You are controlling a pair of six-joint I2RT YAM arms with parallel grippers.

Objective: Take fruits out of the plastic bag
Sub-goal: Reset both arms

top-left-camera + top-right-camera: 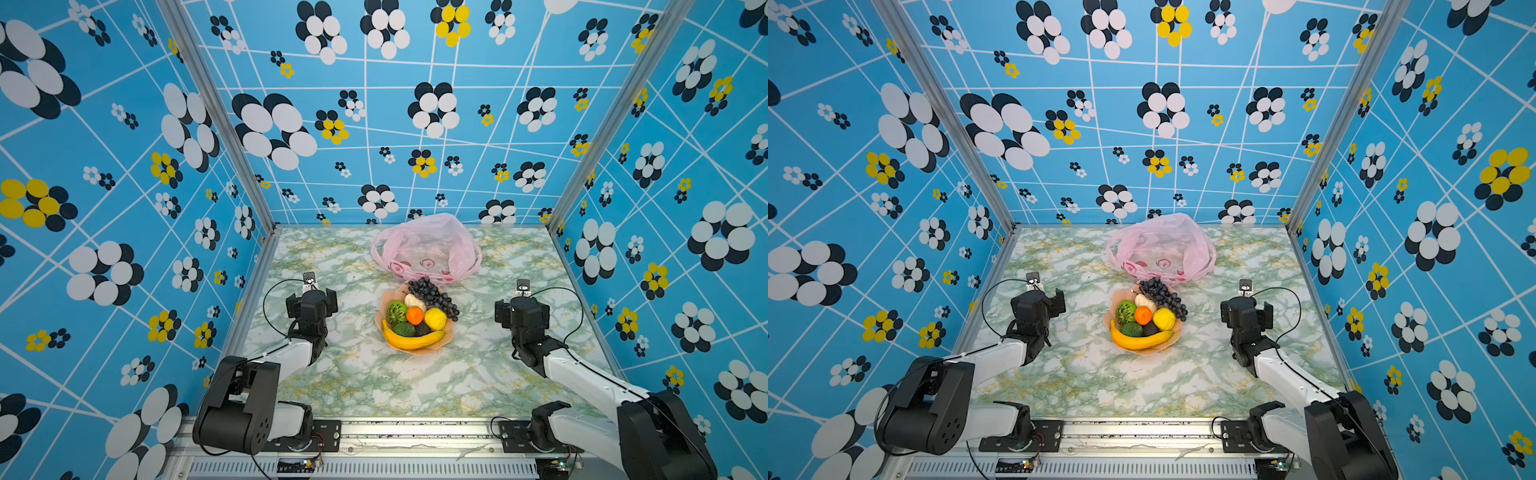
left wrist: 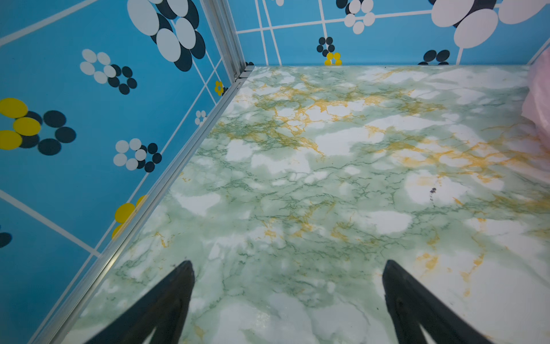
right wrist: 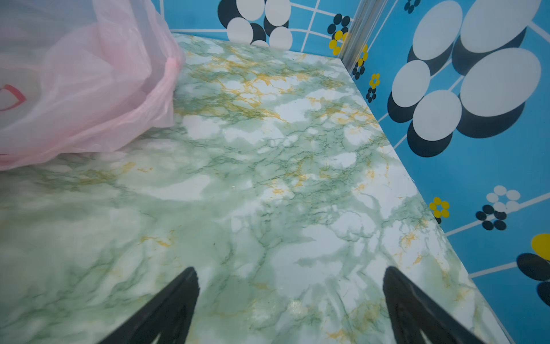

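One bag (image 1: 428,245). One plate (image 1: 417,351). Eight fruits (image 1: 415,321) in plain sight, one of each kind: banana (image 1: 411,340), lemon (image 1: 435,318), orange (image 1: 414,315), broccoli, lime (image 1: 404,329), avocado (image 1: 423,329), grape bunch (image 1: 434,295) (one cluster, its berries too many to count) and pale piece (image 1: 414,301). One counter (image 1: 374,382). Two arms, left arm (image 1: 291,353) and right arm (image 1: 582,374), each with one pincer: left pincer (image 2: 287,265), right pincer (image 3: 290,269), two fingers (image 2: 166,303) apiece.

You've got two arms, L arm (image 1: 291,353) & R arm (image 1: 582,374): white link shells, black joint housings, vent holes on the big L joint. Each wrist has a small cam module (image 1: 309,279) w/ a thin black cable (image 1: 266,303). Base brackets (image 1: 326,434) are black w/ silver screws. L hand (image 2: 285,268) & R hand (image 3: 290,271) have black tapered fingers (image 2: 166,303).
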